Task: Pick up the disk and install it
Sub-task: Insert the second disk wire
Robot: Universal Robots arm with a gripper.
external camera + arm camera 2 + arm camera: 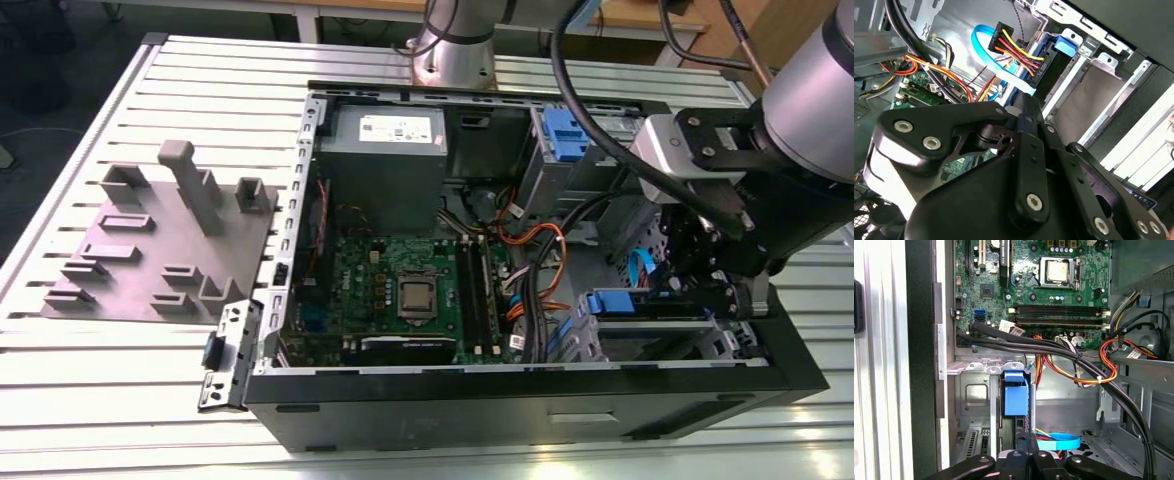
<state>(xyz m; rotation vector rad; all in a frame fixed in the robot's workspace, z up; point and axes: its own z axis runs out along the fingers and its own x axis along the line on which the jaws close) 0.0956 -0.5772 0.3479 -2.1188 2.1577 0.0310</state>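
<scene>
Gripper (1026, 107) linkage nearest lens, fingers pinched narrow beside disk (1046, 67) seated in drive cage (654, 335), cabled. Risk: blue cable (989, 55) and power wires (1014, 50) snagging fingers, dragging connector loose.

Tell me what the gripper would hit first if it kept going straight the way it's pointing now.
Most likely the blue latch on the silver drive cage, straight ahead of the gripper in the first wrist view. Depth is hard to judge; the light blue cable beside it may be touched first.
</scene>
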